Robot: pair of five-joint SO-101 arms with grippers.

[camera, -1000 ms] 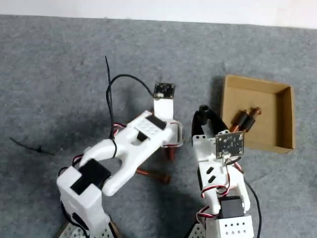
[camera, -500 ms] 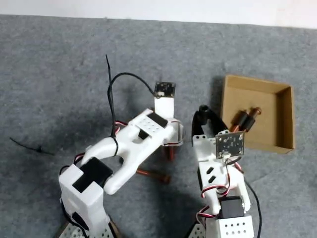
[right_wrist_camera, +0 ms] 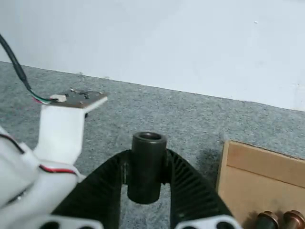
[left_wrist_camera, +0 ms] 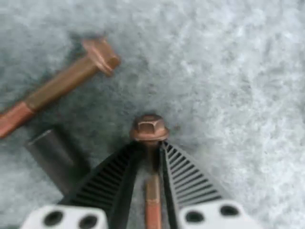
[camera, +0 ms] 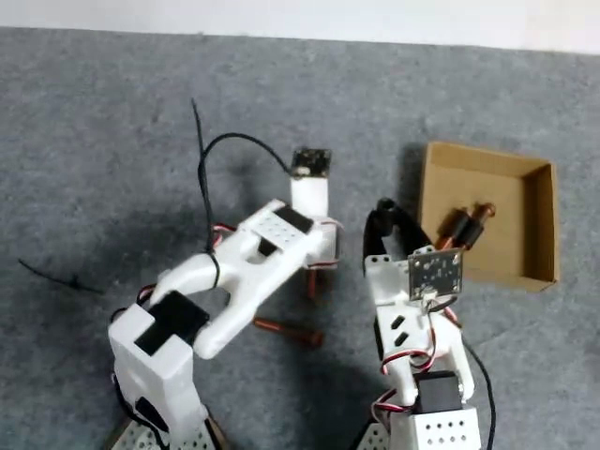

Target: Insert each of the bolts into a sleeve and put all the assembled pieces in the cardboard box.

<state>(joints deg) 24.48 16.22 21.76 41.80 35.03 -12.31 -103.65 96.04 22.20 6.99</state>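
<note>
My left gripper [left_wrist_camera: 149, 147] is shut on a copper bolt [left_wrist_camera: 149, 128] just below its hex head, close over the grey carpet. A second copper bolt [left_wrist_camera: 62, 83] and a loose black sleeve [left_wrist_camera: 53, 160] lie beside it. In the high view the held bolt [camera: 310, 283] pokes out under the left wrist, and a third bolt [camera: 286, 330] lies nearer the arm bases. My right gripper [right_wrist_camera: 147, 160] is shut on an upright black sleeve [right_wrist_camera: 148, 143], beside the left arm [camera: 385, 223]. The cardboard box [camera: 487, 157] stands to the right with assembled pieces [camera: 464, 225] inside.
The left arm's camera board [right_wrist_camera: 76, 99] sits close to the right gripper. A black cable [camera: 206, 178] loops off the left arm, and a black cable tie [camera: 56, 278] lies at the far left. The box edge [right_wrist_camera: 259, 164] is just right of the held sleeve.
The left arm has shifted slightly left and away from its base, closing on the bolt. The right arm and its sleeve have not moved.
</note>
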